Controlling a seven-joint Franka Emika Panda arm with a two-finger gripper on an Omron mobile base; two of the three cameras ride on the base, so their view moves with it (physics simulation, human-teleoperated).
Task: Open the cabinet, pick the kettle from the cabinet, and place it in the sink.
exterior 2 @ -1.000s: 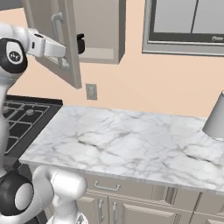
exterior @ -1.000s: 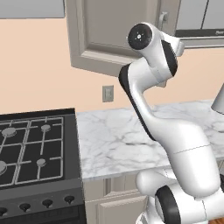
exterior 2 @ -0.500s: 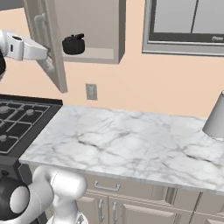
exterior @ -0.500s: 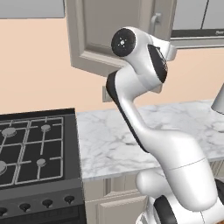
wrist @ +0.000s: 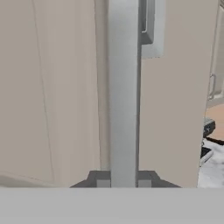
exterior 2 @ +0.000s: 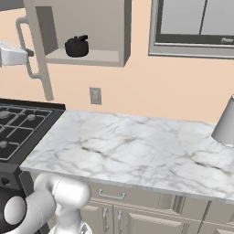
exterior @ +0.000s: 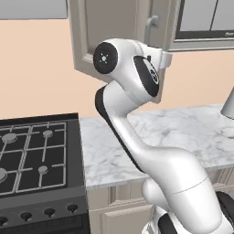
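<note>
The step in hand is the first of 3: opening the cabinet (exterior 2: pixel 82 27). Its door (exterior 2: pixel 40 50) stands partly open, edge-on in the right base view, and the shelf inside is exposed. The gripper (wrist: pixel 123 180) is clenched on the door's bar handle (wrist: pixel 123 87); in the hand view the grey bar runs straight up between the 2 dark fingertips (wrist: pixel 97 179), which sit tight against either side of it. In the right base view the hand reaches in from the left edge and meets the handle about midway along it.

The kettle (exterior 2: pixel 76 46) sits upright on the cabinet shelf, toward the left of the opening, near the hinge side, with its arched handle on top. Nothing stands in front of it. The sink cannot be placed from these pictures.

Judged from how far the door has swung, the opening is still under way. The next move would call for keeping hold of the handle and pulling the door further open, and only later letting go and swinging round the open door to reach the kettle from the front. The door hangs between the hand and the shelf, so that path needs care.
</note>
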